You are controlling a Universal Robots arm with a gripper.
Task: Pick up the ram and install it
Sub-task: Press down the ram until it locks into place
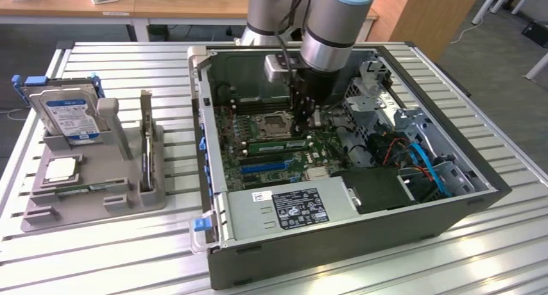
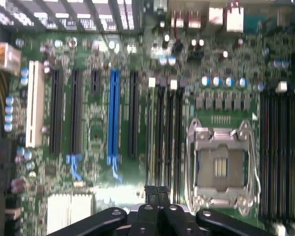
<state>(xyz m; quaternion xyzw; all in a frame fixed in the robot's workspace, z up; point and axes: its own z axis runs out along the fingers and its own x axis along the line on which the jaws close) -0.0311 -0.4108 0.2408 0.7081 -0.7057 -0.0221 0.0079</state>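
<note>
At the exterior view's left, a grey plastic parts holder (image 1: pixel 128 192) stands on the slatted metal table (image 1: pixel 102 256). It carries the upright silver, blue-labelled hard drive (image 1: pixel 70 115) and the small square silver CPU chip (image 1: pixel 60 170), well apart from the arm. To the right lies the open dark grey computer case (image 1: pixel 342 244) with its green motherboard (image 1: pixel 256 173) facing up. The ram (image 1: pixel 278 143), a thin, long green circuit-board stick with black chips, appears to sit edge-up in a memory slot just in front of the silver CPU socket (image 1: pixel 274 122). Whether it is fully seated cannot be told. Its long axis runs across the board from the exterior view's left to right. The black gripper (image 1: pixel 307 118) hangs down into the case near the stick's right-hand end, just beside it and towards the back wall of the case. In the wrist view the gripper's fingertips (image 2: pixel 157 194) are pressed together with nothing between them. They line up lengthwise with the narrow black memory slots (image 2: pixel 169 137), which lie between the long blue expansion slot (image 2: pixel 113 118) and the socket. The relation that matters is that the stick lies below and slightly forward of the fingers, parallel to their line. Further right are the drive bay and blue cables (image 1: pixel 428 167), untouched.
</note>
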